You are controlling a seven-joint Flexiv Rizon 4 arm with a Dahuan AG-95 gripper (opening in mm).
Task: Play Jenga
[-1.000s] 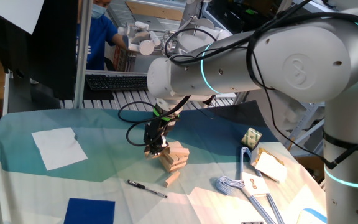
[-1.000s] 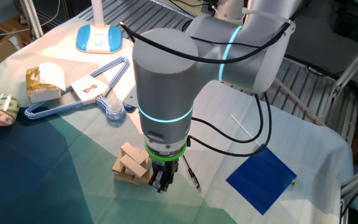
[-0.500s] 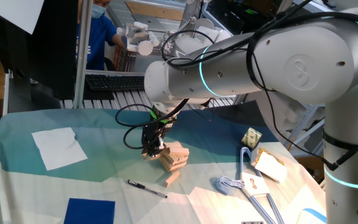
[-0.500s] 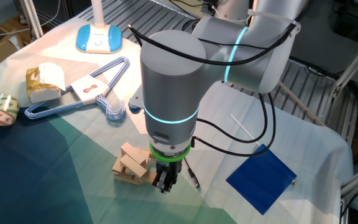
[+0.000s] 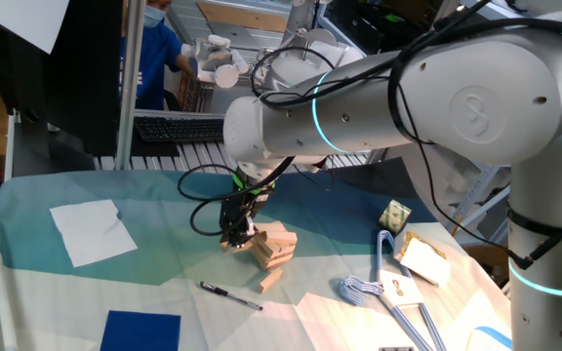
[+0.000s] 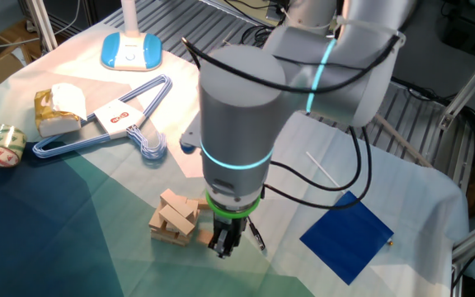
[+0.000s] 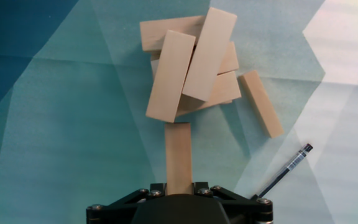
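- Our hand grips one block, pulled clear of the Jenga stack on the counter.
- We judge it best to lift straight up, then lower it flat across the top blocks, gently.
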